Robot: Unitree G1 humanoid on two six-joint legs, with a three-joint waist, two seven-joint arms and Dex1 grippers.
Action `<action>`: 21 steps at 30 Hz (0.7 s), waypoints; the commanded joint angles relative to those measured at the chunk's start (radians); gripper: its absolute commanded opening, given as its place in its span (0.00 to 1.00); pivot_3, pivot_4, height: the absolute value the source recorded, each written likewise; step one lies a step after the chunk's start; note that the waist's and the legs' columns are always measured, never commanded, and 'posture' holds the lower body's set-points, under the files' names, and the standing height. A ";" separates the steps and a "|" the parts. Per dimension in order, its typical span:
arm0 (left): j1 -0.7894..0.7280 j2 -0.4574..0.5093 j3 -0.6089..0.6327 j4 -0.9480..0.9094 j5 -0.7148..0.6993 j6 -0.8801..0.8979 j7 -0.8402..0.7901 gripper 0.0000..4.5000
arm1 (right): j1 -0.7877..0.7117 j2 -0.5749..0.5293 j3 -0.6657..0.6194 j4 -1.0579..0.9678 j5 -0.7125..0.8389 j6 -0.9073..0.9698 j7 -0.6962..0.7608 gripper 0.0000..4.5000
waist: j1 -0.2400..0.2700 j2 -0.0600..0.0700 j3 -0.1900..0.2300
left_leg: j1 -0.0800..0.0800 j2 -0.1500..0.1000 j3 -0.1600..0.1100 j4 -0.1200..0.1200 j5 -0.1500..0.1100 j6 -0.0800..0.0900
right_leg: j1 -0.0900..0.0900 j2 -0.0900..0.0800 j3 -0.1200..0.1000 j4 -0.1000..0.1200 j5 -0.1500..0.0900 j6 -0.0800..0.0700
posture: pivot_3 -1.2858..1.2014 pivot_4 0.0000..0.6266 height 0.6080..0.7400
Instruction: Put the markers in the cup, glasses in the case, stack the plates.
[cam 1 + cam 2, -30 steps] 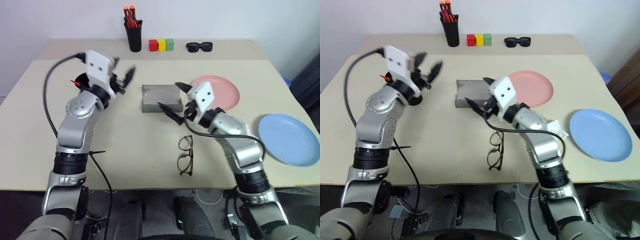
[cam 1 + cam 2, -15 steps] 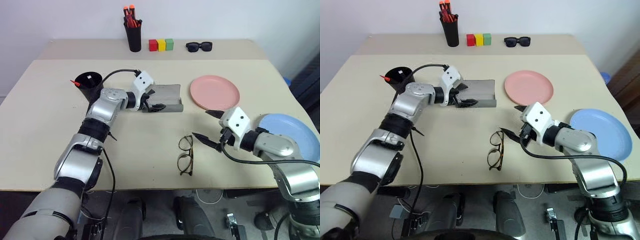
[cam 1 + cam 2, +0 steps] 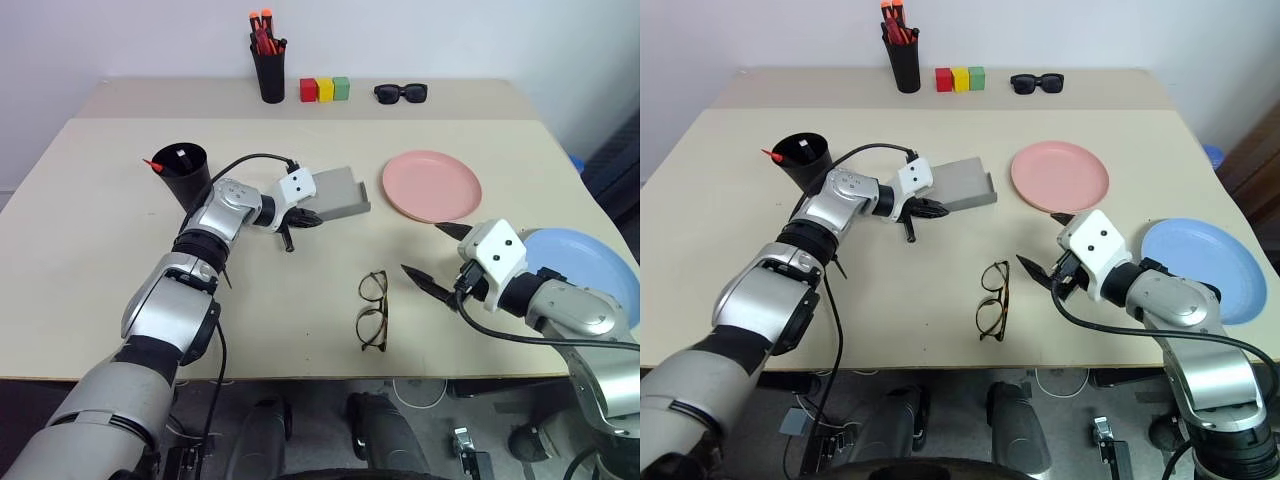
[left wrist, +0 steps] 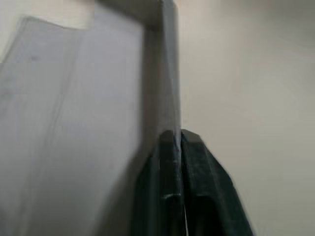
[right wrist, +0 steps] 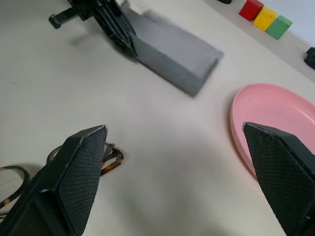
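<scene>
I've got the left gripper point(image 3: 303, 219) pinched on the near-left edge of the grey case point(image 3: 338, 193), mid-table. Right gripper point(image 3: 437, 255) spread wide, hovering right of the eyeglasses point(image 3: 371, 311).

Can't really tell what's inside the black cup point(image 3: 184, 170), well off from the left gripper point(image 3: 303, 218): just a red tip poking over the rim, rest sunk inside. Grey case point(image 4: 88, 128) badly blurred in the left wrist view, cut off at the edges. Light blue plate point(image 3: 590, 270) partly covered by the right arm, behind the right gripper point(image 3: 438, 255). Glasses point(image 5: 29, 177) beside that gripper's fingers, partly hidden behind one in the right wrist view.
</scene>
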 commanded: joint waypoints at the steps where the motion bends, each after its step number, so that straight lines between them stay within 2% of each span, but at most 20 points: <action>1: 0.068 0.069 0.022 -0.198 -0.046 -0.025 -0.147 0.00 | -0.042 -0.012 -0.003 -0.059 0.033 0.044 -0.009 1.00 | -0.003 0.000 0.000 | 0.000 0.000 0.000 0.000 0.000 0.000 | 0.000 0.000 0.000 0.000 0.000 0.000 | 0.52 0.24 1.00; 4: 0.190 0.151 -0.008 -0.433 -0.026 0.011 -0.204 0.00 | -0.079 0.012 -0.002 -0.074 0.097 0.109 -0.016 1.00 | -0.008 0.001 0.000 | 0.001 0.001 0.001 -0.001 0.000 0.000 | -0.001 0.000 0.001 0.001 0.000 0.000 | 0.52 0.24 1.00; 8: 0.360 0.244 -0.018 -0.744 -0.058 0.192 -0.271 0.00 | -0.079 -0.018 0.047 -0.100 0.147 0.280 -0.033 1.00 | 0.003 0.001 0.000 | 0.001 0.001 0.000 -0.001 0.000 0.000 | -0.001 0.000 0.001 0.002 0.000 -0.001 | 0.52 0.24 1.00; 12: 0.440 0.273 -0.008 -0.899 -0.083 0.327 -0.255 0.00 | -0.056 -0.006 0.031 -0.109 0.225 0.371 -0.023 1.00 | 0.011 0.001 0.000 | 0.000 0.001 -0.001 0.002 0.000 0.000 | 0.002 -0.001 0.000 0.000 -0.002 -0.004 | 0.52 0.24 1.00; 15: 0.467 0.278 0.002 -0.943 -0.102 0.372 -0.246 0.21 | -0.041 0.002 0.003 -0.106 0.284 0.452 -0.037 1.00 | 0.006 0.001 0.000 | 0.002 0.001 -0.001 0.002 0.000 0.001 | 0.004 -0.001 0.000 -0.001 -0.002 -0.004 | 0.52 0.24 1.00; 19: 0.473 0.266 0.033 -0.940 -0.111 0.321 -0.201 0.64 | -0.022 0.077 -0.085 -0.106 0.410 0.554 -0.072 1.00 | 0.002 0.001 0.000 | 0.002 0.001 -0.001 0.002 0.000 0.001 | 0.004 0.000 0.000 0.000 -0.002 -0.004 | 0.52 0.24 1.00; 21: 0.472 0.244 0.072 -0.935 -0.137 0.298 -0.160 0.64 | 0.004 0.121 -0.125 -0.109 0.455 0.583 -0.096 1.00 | 0.002 0.001 0.000 | 0.002 0.001 -0.001 0.002 0.000 0.001 | 0.003 0.000 0.000 0.000 -0.002 -0.004 | 0.52 0.24 1.00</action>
